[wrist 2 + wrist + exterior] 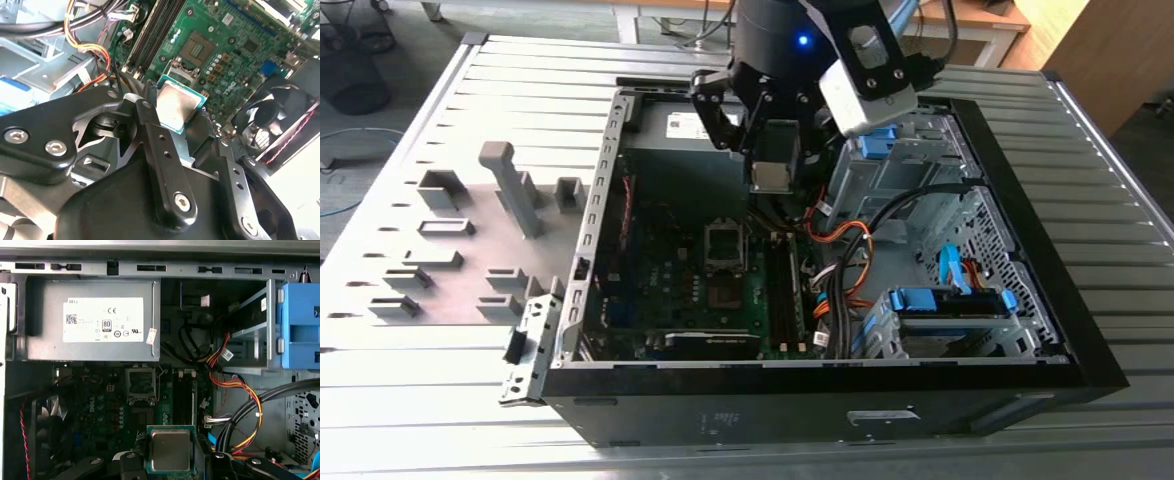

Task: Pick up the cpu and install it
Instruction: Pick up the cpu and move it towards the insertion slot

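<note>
Where the arm hangs: above the open computer case (827, 400), which lies on its side on the slatted metal desk (440, 400).
End effector (771, 176): clenched on the cpu, with one black finger on each of two opposite edges; the grasp is plain in both wrist views (176, 105) (172, 462).
Cpu (771, 178): a small square chip held in the air over the motherboard, touching nothing but the fingers. Its silver-grey metal top (170, 450) faces the first wrist view, and its green rim shows in the second wrist view (175, 107).
Motherboard (660, 270): dark green, flat on the floor of the case.
Socket (724, 240): a metal-framed rectangle on the board, apart from the cpu, which is not yet seated in it; also seen in both wrist views (141, 382) (198, 50).
Power supply (95, 320): a grey box with a white label, at the far wall of the case.
Cables (841, 240): an orange and yellow bundle just beside the board, on the exterior view's right.
Fan (277, 110): black, near the board's edge.
Holder frames (440, 225): grey, on the desk outside the case, on the exterior view's left.
</note>
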### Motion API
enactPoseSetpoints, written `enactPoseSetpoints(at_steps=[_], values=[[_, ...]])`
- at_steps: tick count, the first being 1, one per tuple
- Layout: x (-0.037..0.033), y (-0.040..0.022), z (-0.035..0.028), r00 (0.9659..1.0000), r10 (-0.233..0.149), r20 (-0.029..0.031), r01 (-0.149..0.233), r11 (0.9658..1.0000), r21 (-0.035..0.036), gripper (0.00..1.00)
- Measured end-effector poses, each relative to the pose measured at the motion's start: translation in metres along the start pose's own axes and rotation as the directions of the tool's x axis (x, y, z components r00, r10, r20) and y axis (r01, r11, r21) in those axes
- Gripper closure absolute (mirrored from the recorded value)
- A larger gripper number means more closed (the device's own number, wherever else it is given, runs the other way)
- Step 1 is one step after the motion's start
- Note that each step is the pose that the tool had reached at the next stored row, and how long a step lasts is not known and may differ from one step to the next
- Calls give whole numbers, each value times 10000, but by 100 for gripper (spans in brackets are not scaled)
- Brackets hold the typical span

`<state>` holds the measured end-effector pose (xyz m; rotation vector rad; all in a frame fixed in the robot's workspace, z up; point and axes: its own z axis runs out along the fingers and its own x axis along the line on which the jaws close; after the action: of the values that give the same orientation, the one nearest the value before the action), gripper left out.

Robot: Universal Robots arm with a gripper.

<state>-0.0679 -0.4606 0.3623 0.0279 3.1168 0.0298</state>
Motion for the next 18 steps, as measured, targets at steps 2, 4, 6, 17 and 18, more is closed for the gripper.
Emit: enactPoseSetpoints(at_steps=[2, 4, 6, 17, 18], values=[[-1, -43, -1, 10000, 0, 0, 0, 10000, 2, 53], [-2, -87, -2, 10000, -1, 0, 1, 10000, 2, 53], [-2, -131, -2, 10000, -1, 1, 1, 10000, 2, 53], [-4, -226, -5, 10000, -1, 0, 1, 10000, 7, 53], [-4, -226, -4, 10000, 0, 0, 0, 10000, 6, 53]])
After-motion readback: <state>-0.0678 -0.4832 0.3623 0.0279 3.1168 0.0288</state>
